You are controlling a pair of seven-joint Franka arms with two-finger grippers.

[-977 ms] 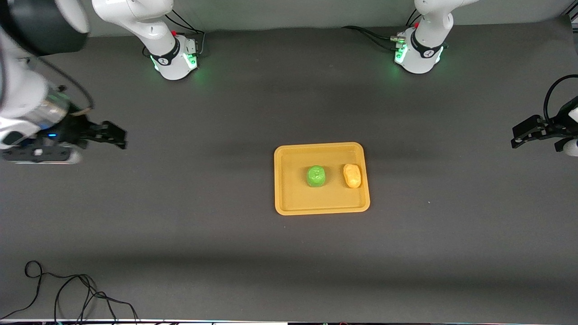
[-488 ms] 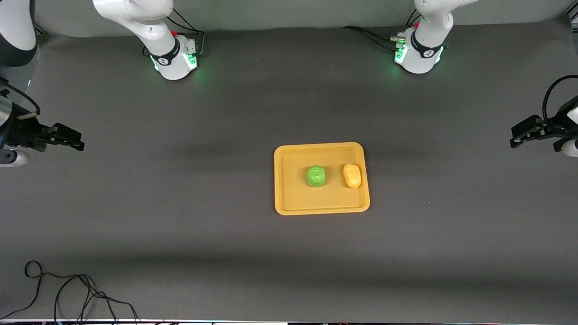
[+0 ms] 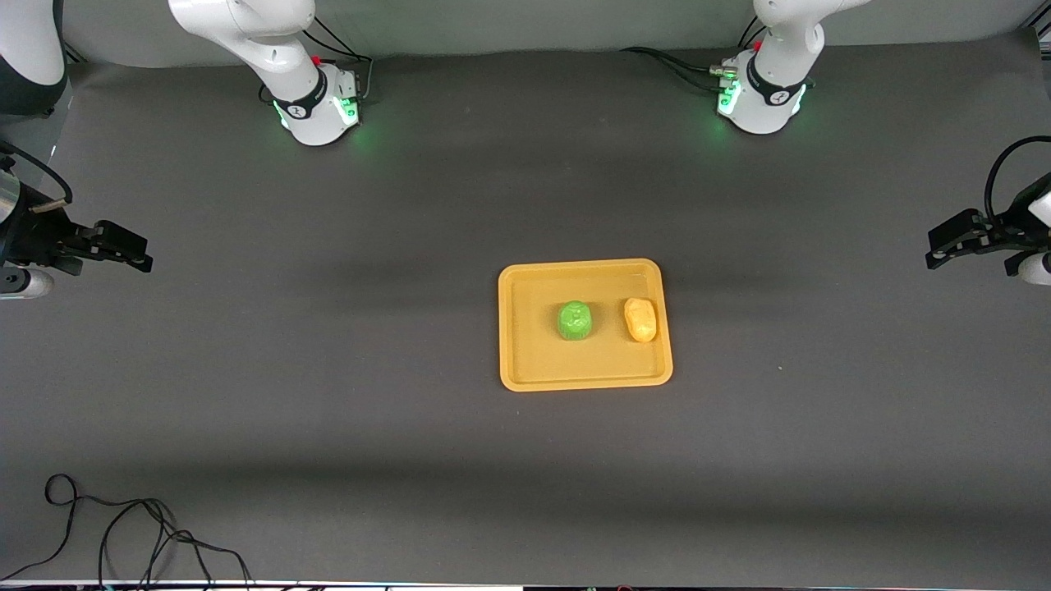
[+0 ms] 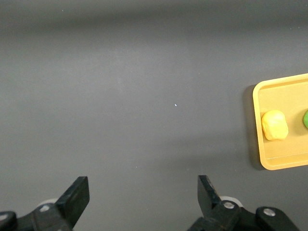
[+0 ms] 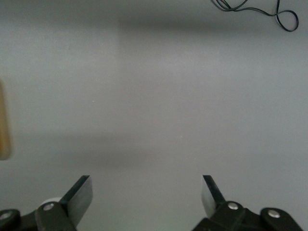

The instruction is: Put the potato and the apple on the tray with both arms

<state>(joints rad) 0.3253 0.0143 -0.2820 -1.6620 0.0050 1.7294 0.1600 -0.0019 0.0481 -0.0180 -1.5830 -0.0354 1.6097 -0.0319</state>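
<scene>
The yellow-orange tray (image 3: 534,361) lies in the middle of the table. The green apple (image 3: 575,320) and the yellow-orange potato (image 3: 640,319) rest on it side by side, the potato toward the left arm's end. My left gripper (image 3: 936,250) is open and empty over the table's left-arm end, well away from the tray. Its wrist view shows open fingers (image 4: 77,195), the tray (image 4: 269,161), the potato (image 4: 274,125) and a sliver of the apple (image 4: 306,119). My right gripper (image 3: 139,253) is open and empty over the right-arm end; its view shows fingers (image 5: 79,195) over bare table.
A black cable (image 3: 123,533) lies coiled at the table's front corner on the right arm's end; it also shows in the right wrist view (image 5: 255,9). The two arm bases (image 3: 316,103) (image 3: 759,94) stand along the edge farthest from the front camera.
My right arm has swung away from the tray to the right arm's end of the table and settled there. The left gripper, tray, apple and potato have barely moved.
</scene>
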